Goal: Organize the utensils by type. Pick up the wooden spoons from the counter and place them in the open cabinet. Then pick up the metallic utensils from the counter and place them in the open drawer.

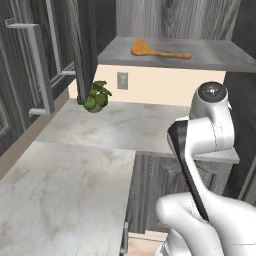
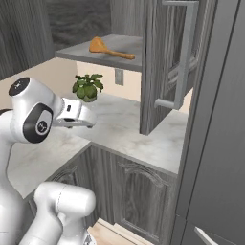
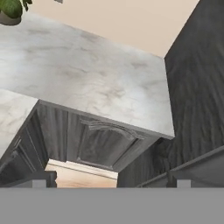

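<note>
One wooden spoon (image 1: pixel 160 51) (image 2: pixel 110 50) lies on the flat grey shelf of the open cabinet (image 1: pixel 200 61) (image 2: pixel 72 53), bowl to the left. Below the shelf, the marbled counter (image 1: pixel 125 127) (image 2: pixel 124 129) (image 3: pixel 87 74) runs around a corner. My gripper (image 3: pixel 111 183) hangs over the counter's front edge, looking down at the panelled fronts, open with nothing between its fingertips (image 3: pixel 39 183). The white hand (image 2: pixel 76 115) sits above the counter near the plant. The metallic utensils are out of view. A small silver bar handle (image 1: pixel 123 239) shows under the near counter edge; I cannot tell whether it is the drawer's.
A small potted plant (image 1: pixel 96 97) (image 2: pixel 87 87) (image 3: pixel 11 9) stands at the back of the counter under the shelf. The cabinet's open doors carry long bar handles (image 1: pixel 42 70) (image 2: pixel 184 57). A tall dark unit (image 2: pixel 220 119) rises at the right.
</note>
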